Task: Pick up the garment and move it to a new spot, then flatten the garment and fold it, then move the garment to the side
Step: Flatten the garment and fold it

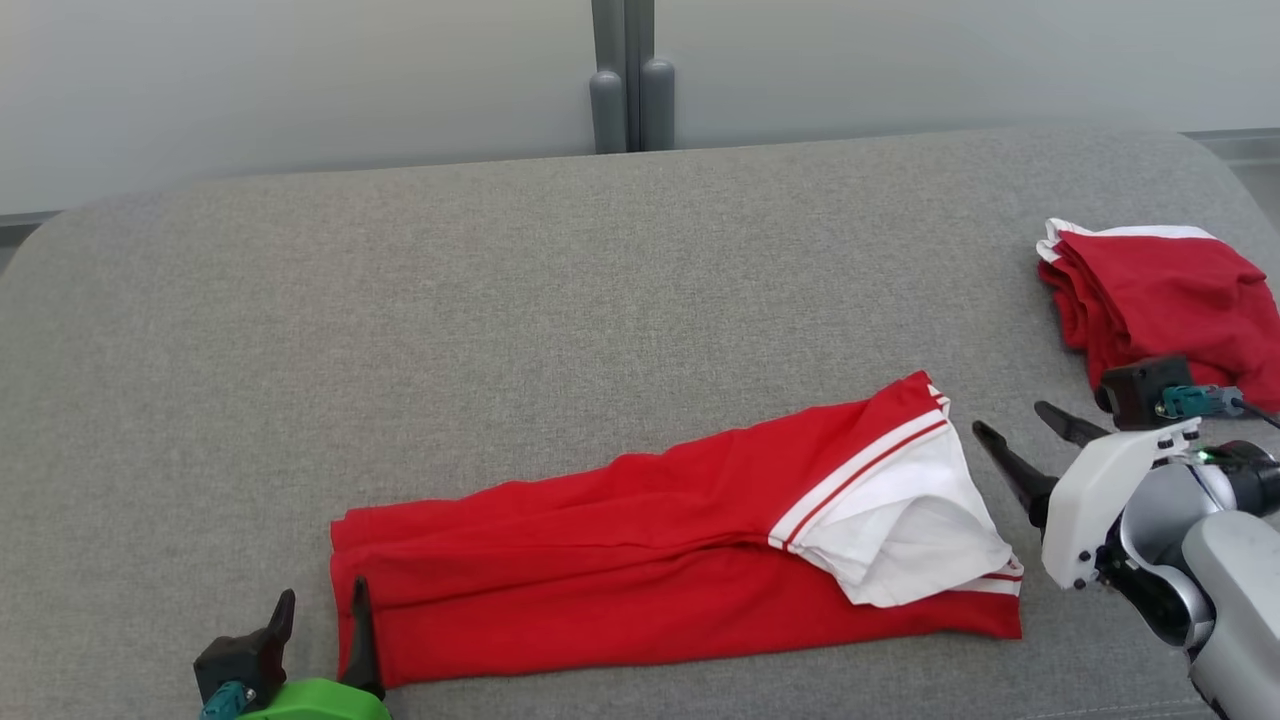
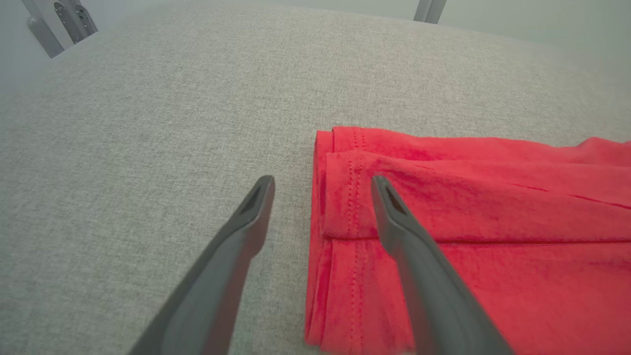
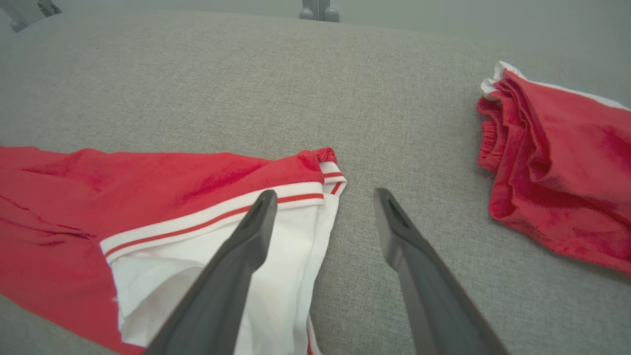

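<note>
A red garment [image 1: 620,560] with a white, red-striped end [image 1: 900,520] lies folded into a long strip across the near part of the grey padded surface [image 1: 500,300]. My left gripper [image 1: 322,595] is open at the strip's left end. In the left wrist view the left gripper [image 2: 323,182] straddles the hemmed edge of the garment [image 2: 468,207], one finger over the cloth and one over bare surface. My right gripper [image 1: 1012,420] is open just past the white end. In the right wrist view the right gripper [image 3: 325,195] has its left finger over the white part [image 3: 207,256].
A second red garment [image 1: 1170,290] with white trim lies bunched at the surface's far right, also seen as a red pile [image 3: 557,172] right of my right fingers. Grey metal posts [image 1: 630,90] stand behind the surface against a pale wall.
</note>
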Tool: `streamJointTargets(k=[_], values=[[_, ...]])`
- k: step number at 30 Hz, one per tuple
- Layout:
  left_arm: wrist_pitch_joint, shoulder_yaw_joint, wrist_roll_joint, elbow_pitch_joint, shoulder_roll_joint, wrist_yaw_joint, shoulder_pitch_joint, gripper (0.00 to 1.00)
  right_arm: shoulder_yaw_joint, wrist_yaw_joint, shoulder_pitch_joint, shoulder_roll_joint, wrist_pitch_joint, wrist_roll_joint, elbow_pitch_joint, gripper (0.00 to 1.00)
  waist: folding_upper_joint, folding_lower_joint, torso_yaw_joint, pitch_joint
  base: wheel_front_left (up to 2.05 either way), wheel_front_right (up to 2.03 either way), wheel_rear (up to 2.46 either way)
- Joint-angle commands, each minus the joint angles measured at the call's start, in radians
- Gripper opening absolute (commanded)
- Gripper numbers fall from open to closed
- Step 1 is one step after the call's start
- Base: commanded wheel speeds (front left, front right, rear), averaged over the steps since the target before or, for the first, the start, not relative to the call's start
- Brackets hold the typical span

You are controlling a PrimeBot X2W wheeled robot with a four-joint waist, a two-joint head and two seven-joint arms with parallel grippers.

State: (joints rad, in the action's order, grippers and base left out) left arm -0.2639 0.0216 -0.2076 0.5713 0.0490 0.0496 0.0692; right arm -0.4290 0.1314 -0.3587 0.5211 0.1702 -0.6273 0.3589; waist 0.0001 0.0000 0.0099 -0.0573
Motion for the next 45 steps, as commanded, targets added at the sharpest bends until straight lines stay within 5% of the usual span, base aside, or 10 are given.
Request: streamJointTargets(k=[1, 17, 26, 27, 28, 29, 30, 31, 45], values=[[0.001, -0.002, -0.007, -0.001, 0.004, 0.000, 0.002, 1.00, 0.000, -0.002, 0.005, -0.004, 0.013, -0.012, 0.018, 1.00, -0.0001, 0.0000, 0.002, -0.006, 0.00, 0.00, 0.00], [0.001, -0.012, 0.006, -0.014, 0.004, 0.000, 0.038, 1.00, -0.060, -0.002, -0.041, -0.100, 0.061, -0.057, 0.258, 1.00, -0.0001, 0.0000, 0.042, -0.060, 0.00, 0.00, 0.00], [0.001, -0.029, -0.012, -0.019, 0.004, -0.009, 0.047, 1.00, -0.144, 0.001, -0.055, -0.124, 0.119, -0.095, 0.294, 1.00, -0.0001, 0.0000, 0.061, -0.068, 0.00, 0.00, 0.00], [0.001, -0.030, -0.013, -0.020, 0.004, -0.009, 0.047, 1.00, -0.153, 0.001, -0.057, -0.124, 0.123, -0.103, 0.294, 0.96, -0.0001, 0.0000, 0.063, -0.069, 0.00, 0.00, 0.00], [0.001, -0.032, -0.013, -0.021, 0.004, -0.010, 0.047, 1.00, -0.164, 0.002, -0.060, -0.121, 0.129, -0.105, 0.294, 0.76, -0.0001, 0.0000, 0.064, -0.070, 0.00, 0.00, 0.00], [0.001, -0.033, -0.013, -0.021, 0.004, -0.012, 0.047, 1.00, -0.172, 0.002, -0.062, -0.119, 0.128, -0.111, 0.294, 0.50, -0.0001, 0.0000, 0.065, -0.070, 0.00, 0.00, 0.00], [0.001, -0.033, -0.012, -0.022, 0.004, -0.013, 0.047, 1.00, -0.177, 0.002, -0.062, -0.119, 0.126, -0.118, 0.294, 0.34, -0.0001, 0.0000, 0.065, -0.070, 0.00, 0.00, 0.00], [0.001, -0.034, -0.012, -0.023, 0.004, -0.014, 0.046, 1.00, -0.185, 0.002, -0.064, -0.115, 0.125, -0.118, 0.295, 0.00, -0.0001, 0.0000, 0.066, -0.069, 0.00, 0.00, 0.00], [0.001, -0.036, -0.016, -0.041, 0.004, -0.012, 0.036, 1.00, -0.097, -0.003, -0.132, -0.028, -0.016, -0.093, 0.408, 0.00, -0.0001, 0.0000, 0.046, -0.051, 0.00, 0.00, 0.00]])
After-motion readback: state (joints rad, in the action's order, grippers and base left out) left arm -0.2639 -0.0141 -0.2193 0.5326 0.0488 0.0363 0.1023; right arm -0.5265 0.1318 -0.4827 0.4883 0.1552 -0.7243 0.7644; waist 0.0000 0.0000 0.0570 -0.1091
